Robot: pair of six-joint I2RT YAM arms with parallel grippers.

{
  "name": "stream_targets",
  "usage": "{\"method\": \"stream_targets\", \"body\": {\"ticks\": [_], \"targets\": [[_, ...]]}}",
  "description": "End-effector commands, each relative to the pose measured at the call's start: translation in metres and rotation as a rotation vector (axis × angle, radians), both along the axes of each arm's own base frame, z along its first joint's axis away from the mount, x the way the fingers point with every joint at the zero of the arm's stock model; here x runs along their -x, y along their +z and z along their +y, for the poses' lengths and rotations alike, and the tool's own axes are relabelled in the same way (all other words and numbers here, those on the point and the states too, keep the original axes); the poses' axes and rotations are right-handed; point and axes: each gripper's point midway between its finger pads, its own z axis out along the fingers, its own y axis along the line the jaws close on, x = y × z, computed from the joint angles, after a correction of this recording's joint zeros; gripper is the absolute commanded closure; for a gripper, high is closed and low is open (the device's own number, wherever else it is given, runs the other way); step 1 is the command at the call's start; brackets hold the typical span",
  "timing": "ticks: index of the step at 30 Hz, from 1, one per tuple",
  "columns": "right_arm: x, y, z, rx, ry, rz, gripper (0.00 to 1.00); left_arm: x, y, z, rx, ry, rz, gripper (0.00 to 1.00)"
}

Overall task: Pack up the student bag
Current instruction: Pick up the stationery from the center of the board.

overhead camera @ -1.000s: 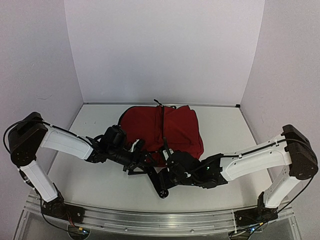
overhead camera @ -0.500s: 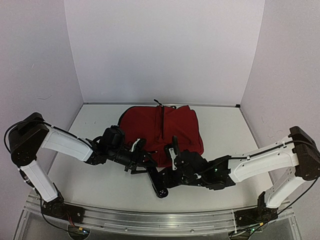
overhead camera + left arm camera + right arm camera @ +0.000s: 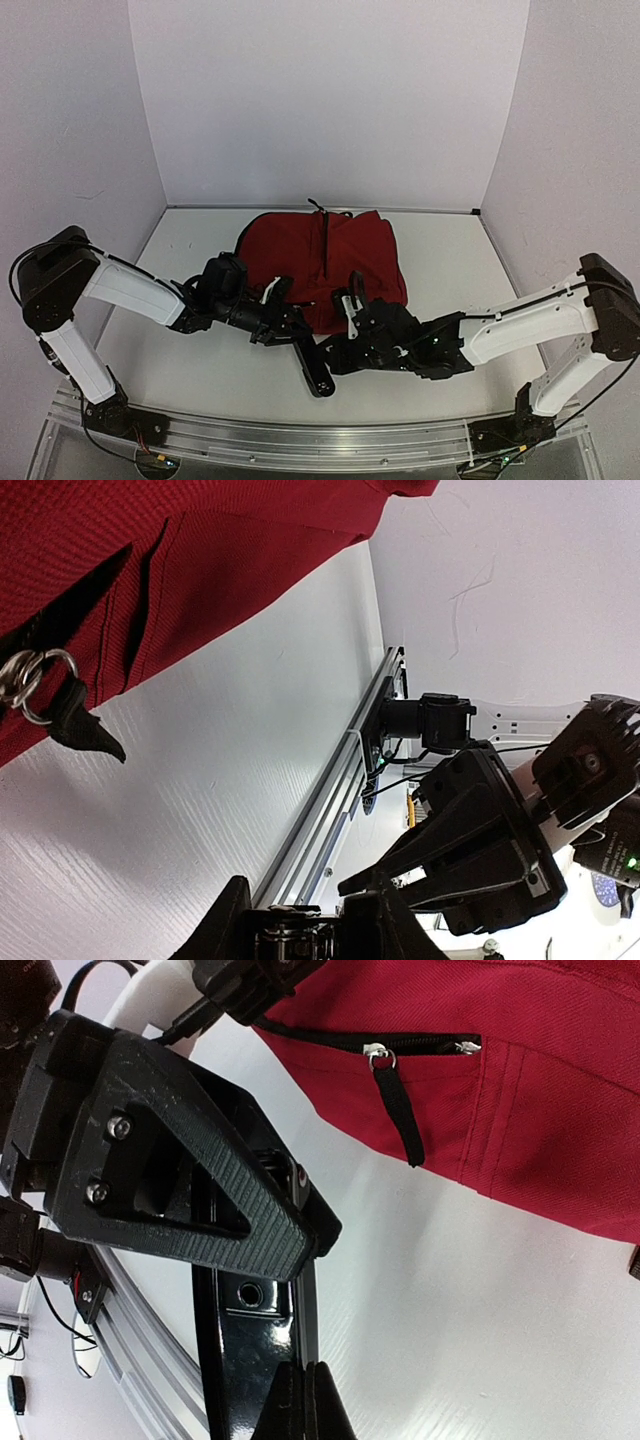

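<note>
The dark red student bag (image 3: 330, 255) lies flat at the back middle of the table, and both grippers meet just in front of it. A glossy black stapler (image 3: 312, 368) sits between them, low over the table. My left gripper (image 3: 285, 325) has its jaws closed on the stapler's far end (image 3: 290, 930), and its ribbed finger (image 3: 200, 1160) presses on the stapler body (image 3: 245, 1340). My right gripper (image 3: 305, 1368) is shut on the stapler's thin near edge. The bag's front pocket zipper pull (image 3: 400, 1120) hangs next to the closed zip.
An aluminium rail (image 3: 300, 440) runs along the near table edge. White walls enclose the table on three sides. The bag's metal rings and black pull tab (image 3: 40, 680) hang at its front edge, close to the left gripper.
The left jaws have narrowed from wide open onto the stapler. The right arm has shifted slightly right, and the stapler has swung to lie more along the table.
</note>
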Motion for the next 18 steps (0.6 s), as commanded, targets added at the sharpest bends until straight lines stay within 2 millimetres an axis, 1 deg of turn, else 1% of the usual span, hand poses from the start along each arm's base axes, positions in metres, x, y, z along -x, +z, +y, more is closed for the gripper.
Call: {"method": "stream_targets", "body": {"ticks": [1, 4, 6, 8, 11, 14, 15, 18], "targets": [[-0.011, 0.056, 0.010, -0.192, 0.006, -0.041, 0.77, 0.003, 0.031, -0.005, 0.090, -0.025, -0.057, 0.95], [-0.017, 0.069, -0.001, -0.226, -0.012, -0.043, 0.47, 0.000, 0.036, -0.002, 0.078, -0.002, -0.082, 0.95], [-0.018, 0.075, -0.008, -0.237, -0.016, -0.055, 0.33, -0.003, 0.042, 0.000, 0.072, 0.018, -0.113, 0.96], [-0.013, 0.077, -0.007, -0.241, 0.023, -0.056, 0.22, -0.004, 0.053, 0.002, 0.083, 0.023, -0.158, 0.98], [-0.004, 0.071, -0.004, -0.238, 0.074, -0.024, 0.10, -0.002, 0.078, 0.006, 0.133, 0.015, -0.258, 1.00], [0.005, 0.069, 0.000, -0.254, 0.136, 0.010, 0.03, 0.002, 0.105, 0.011, 0.179, 0.010, -0.356, 1.00], [0.009, 0.070, 0.002, -0.266, 0.164, 0.019, 0.02, 0.003, 0.114, 0.013, 0.192, 0.011, -0.384, 1.00], [0.021, 0.076, 0.009, -0.317, 0.259, 0.053, 0.02, 0.006, 0.135, 0.018, 0.214, 0.004, -0.449, 1.00]]}}
